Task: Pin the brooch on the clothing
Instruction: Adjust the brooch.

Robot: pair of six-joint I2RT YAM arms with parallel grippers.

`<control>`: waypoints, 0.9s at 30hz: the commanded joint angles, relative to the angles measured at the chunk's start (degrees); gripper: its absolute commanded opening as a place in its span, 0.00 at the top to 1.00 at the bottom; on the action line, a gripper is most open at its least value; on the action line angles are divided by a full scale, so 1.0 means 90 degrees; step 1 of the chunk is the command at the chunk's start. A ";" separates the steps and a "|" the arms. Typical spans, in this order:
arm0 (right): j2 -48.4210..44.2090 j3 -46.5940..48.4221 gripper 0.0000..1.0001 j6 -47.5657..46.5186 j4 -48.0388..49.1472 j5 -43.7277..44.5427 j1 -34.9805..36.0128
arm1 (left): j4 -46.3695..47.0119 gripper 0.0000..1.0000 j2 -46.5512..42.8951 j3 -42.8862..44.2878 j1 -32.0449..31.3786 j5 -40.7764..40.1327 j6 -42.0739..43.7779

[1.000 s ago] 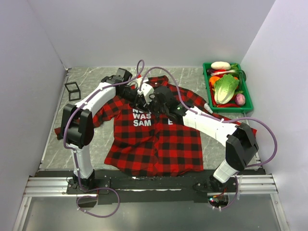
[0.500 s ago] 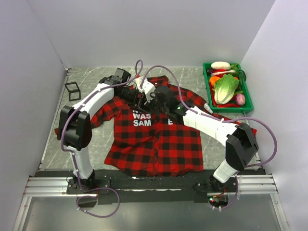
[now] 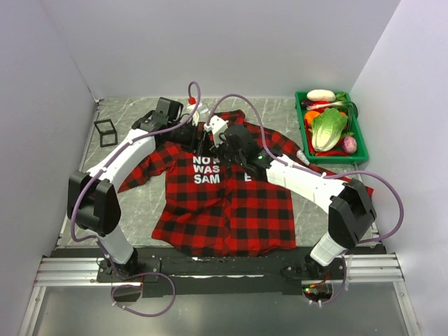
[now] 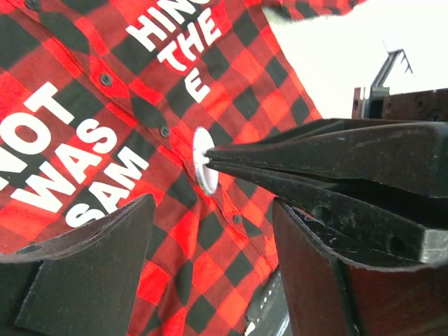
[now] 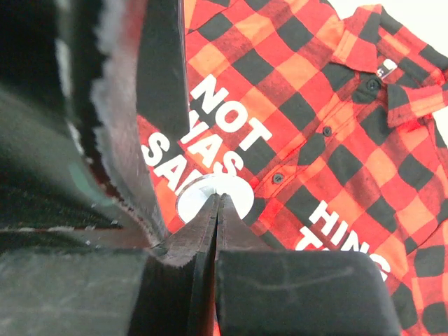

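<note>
The clothing is a red-and-black plaid shirt that lies flat on the table, its white letters showing in the left wrist view and the right wrist view. The brooch is a small pale round disc. My right gripper is shut on its edge, over the button strip beside "SAM". From the left wrist the brooch shows edge-on at the tip of the right fingers. My left gripper is open, with only shirt between its fingers. From above, both grippers meet at the chest and hide the brooch.
A green tray of toy vegetables stands at the back right. A small black wire-frame cube sits at the back left. White walls close in the table on three sides.
My left gripper has opened and risen slightly at the chest, its elbow swinging outward. The right gripper has stayed shut on the brooch at the shirt's chest.
</note>
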 commanded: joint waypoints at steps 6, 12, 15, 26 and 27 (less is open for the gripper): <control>-0.0480 0.0032 1.00 0.0298 0.0192 -0.0105 -0.0036 | 0.0860 0.44 -0.0362 -0.0212 -0.0041 -0.0260 -0.0289; -0.0528 -0.0007 1.00 0.0328 0.0202 -0.0047 -0.0066 | 0.1133 0.55 -0.0518 -0.0359 0.0027 0.0257 -0.0367; -0.0636 -0.0076 1.00 0.0337 0.0261 -0.0047 -0.0066 | 0.1007 0.56 -0.0382 -0.0262 0.0018 0.0248 -0.0348; -0.0656 -0.0106 1.00 0.0318 0.0300 0.0041 -0.0066 | 0.0626 0.58 -0.0167 -0.0076 -0.0099 0.0160 -0.0220; -0.0646 -0.0105 1.00 0.0318 0.0300 0.0051 -0.0066 | 0.0597 0.58 -0.0128 -0.0067 -0.0119 0.0092 -0.0182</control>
